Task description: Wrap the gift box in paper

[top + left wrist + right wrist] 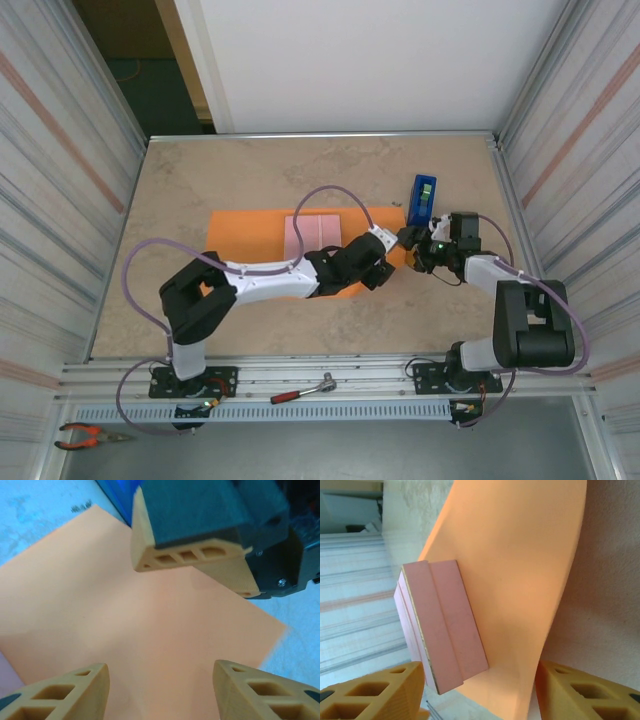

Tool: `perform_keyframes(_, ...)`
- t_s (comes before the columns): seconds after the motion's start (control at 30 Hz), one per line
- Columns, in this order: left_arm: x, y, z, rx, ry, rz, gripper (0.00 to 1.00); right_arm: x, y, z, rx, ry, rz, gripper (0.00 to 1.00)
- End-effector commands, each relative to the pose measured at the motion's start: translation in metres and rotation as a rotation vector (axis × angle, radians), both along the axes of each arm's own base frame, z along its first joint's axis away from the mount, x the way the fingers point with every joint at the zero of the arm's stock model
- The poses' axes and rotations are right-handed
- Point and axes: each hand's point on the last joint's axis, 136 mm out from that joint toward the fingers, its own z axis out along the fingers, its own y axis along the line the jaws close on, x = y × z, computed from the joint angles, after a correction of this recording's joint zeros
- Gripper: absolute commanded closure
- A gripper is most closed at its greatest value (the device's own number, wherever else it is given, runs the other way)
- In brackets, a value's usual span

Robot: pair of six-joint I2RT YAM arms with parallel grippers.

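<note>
Nearest of all, orange-handled pliers [88,435] lie at the front left, and a red-handled wrench [303,389] rests on the metal rail [560,385] between the two arm bases. From its base the left arm reaches right across the near part of the paper [245,228], a big orange sheet lying on the beige table [200,170]. The left gripper [160,667] hangs over the sheet's right-hand corner with its fingers [85,690] well apart and nothing between them but the paper below. The right gripper [479,666] meets it nose to nose at that same corner; its fingers [590,690] also stand apart and clamp nothing, and I cannot tell whether they touch the sheet. In the right wrist view the paper's nearer edge looks bowed rather than flat. Further back, the gift box [315,232], low and pale pink, sits on the paper close to its far edge. Just beyond the sheet's far right corner stands a blue tape dispenser [421,200].
</note>
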Motion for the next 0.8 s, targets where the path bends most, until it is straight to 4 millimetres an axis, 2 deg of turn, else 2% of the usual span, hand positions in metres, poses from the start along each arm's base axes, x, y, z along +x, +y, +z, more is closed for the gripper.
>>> perform_keyframes(0.0,0.006,0.015,0.027,-0.039,-0.047,0.038,0.41,-0.012,0.001,-0.004,-0.014,0.013,0.014,0.44)
perform_keyframes(0.27,0.016,0.047,0.047,-0.070,-0.066,0.098,0.41,-0.030,-0.003,-0.011,-0.053,0.042,0.014,0.61)
perform_keyframes(0.33,0.019,0.056,0.051,-0.080,-0.066,0.115,0.40,-0.035,-0.004,-0.013,-0.070,0.051,0.014,0.70)
perform_keyframes(0.43,0.023,0.071,0.055,-0.090,-0.051,0.146,0.40,-0.038,-0.005,-0.007,-0.108,0.043,0.024,0.90)
perform_keyframes(0.5,0.027,0.083,0.059,-0.095,-0.041,0.173,0.40,-0.038,-0.003,0.000,-0.137,0.027,0.036,0.99)
perform_keyframes(0.77,0.043,0.133,0.070,-0.127,0.038,0.272,0.33,-0.032,0.027,0.033,-0.204,-0.037,0.128,1.00)
